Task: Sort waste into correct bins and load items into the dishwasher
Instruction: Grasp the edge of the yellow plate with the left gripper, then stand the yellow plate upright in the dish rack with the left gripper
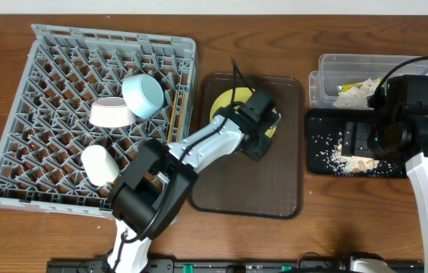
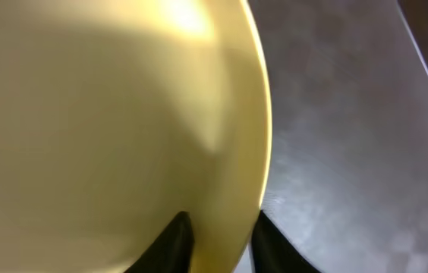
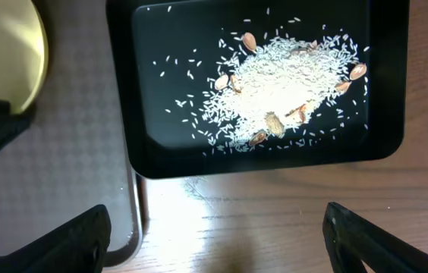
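Note:
The grey dish rack (image 1: 47,114) holds the light blue bowl (image 1: 143,95), the pale pink bowl (image 1: 110,113), the white cup (image 1: 99,164) and wooden chopsticks (image 1: 174,114) along its right side. The yellow plate (image 1: 225,102) lies on the brown serving tray. My left gripper (image 1: 263,129) is shut on its right rim, one finger either side (image 2: 221,239); the plate (image 2: 108,114) fills the left wrist view. My right gripper (image 1: 357,140) is open and empty (image 3: 218,235) over the black tray (image 3: 153,91), which holds the rice scraps (image 3: 275,83). The clear tub (image 1: 335,76) holds white paper (image 1: 362,89) and the wrapper (image 1: 343,89).
The brown serving tray (image 1: 252,189) sits between the rack and the black tray (image 1: 320,121); its edge shows in the right wrist view (image 3: 70,167), beside bare wood table. The left arm stretches across the rack's near right corner.

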Tool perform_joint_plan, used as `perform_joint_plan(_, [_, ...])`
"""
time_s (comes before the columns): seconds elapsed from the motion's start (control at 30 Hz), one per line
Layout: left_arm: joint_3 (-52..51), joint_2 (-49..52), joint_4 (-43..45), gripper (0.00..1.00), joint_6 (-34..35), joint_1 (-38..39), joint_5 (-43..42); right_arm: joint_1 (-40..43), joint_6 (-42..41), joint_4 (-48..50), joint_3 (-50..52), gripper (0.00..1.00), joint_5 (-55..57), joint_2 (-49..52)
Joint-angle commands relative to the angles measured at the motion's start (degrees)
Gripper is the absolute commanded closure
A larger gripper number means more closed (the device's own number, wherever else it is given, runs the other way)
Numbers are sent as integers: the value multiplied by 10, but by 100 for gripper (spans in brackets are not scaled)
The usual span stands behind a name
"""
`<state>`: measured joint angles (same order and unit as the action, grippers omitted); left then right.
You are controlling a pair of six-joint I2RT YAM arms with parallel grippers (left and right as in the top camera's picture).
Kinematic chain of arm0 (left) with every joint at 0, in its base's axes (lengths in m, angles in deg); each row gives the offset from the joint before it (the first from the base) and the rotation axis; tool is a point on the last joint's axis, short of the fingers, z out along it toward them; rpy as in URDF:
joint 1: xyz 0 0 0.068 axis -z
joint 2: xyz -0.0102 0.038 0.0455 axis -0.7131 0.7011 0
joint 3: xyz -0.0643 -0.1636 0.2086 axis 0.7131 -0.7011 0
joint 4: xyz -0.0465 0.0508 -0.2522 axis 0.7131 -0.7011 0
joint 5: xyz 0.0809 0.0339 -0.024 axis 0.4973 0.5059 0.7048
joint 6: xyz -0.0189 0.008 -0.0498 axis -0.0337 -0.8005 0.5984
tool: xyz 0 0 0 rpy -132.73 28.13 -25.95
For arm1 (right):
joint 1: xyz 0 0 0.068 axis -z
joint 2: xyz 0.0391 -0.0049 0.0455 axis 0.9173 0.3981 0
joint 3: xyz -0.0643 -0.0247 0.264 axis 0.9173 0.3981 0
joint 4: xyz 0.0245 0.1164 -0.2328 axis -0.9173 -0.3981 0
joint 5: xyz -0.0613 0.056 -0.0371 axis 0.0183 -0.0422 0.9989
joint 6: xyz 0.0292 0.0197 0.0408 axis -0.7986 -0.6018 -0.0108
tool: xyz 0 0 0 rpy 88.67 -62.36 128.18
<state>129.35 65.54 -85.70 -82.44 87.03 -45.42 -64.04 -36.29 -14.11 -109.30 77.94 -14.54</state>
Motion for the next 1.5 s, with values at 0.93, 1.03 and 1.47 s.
perform_joint_plan(0.93, [13, -208, -80, 94, 5, 20, 31, 5, -5, -2, -3, 13, 0, -6])
perform_joint_plan(1.03, [13, -249, -91, 94, 23, 1, 31, 5, -5, -1, -3, 12, 0, -6])
perform_joint_plan(1.47, [13, -320, -89, 94, 60, -203, -139, 5, -5, 0, -3, 12, 0, -6])
